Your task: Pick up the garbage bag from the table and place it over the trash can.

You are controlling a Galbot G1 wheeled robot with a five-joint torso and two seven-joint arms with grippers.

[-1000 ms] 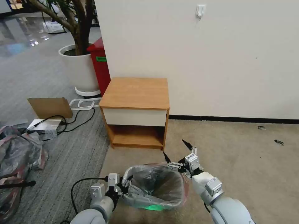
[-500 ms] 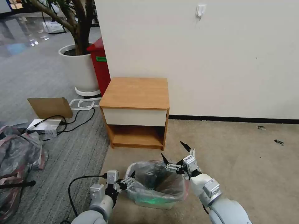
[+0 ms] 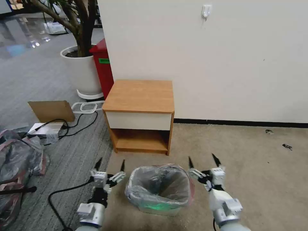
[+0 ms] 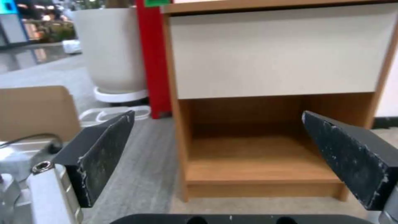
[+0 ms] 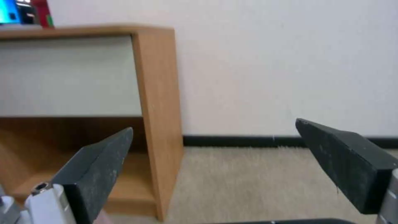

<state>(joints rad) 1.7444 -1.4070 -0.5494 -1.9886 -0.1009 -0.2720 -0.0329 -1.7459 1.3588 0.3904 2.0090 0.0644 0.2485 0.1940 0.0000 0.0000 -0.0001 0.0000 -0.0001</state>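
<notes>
left gripper [image 3: 110, 164] spread wide, empty, just left of small beige rectangular plastic trash can [image 3: 157, 210]. thin translucent grey garbage bag [image 3: 159, 185] lines can, pinkish rim folded over edge. right gripper [image 3: 202, 163] spread, empty, just right. orange-brown wooden table [image 3: 140, 96] behind.

Translucent grey garbage bag [image 3: 159, 186] with pinkish rim, orange-brown table [image 3: 140, 96] with white drawer front, black fingers [image 4: 101, 152].

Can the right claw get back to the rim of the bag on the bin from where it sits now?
Probably yes. The right claw is open beside the thin translucent grey garbage bag draped over the small beige trash can, and nothing stands between them on the carpet.
</notes>
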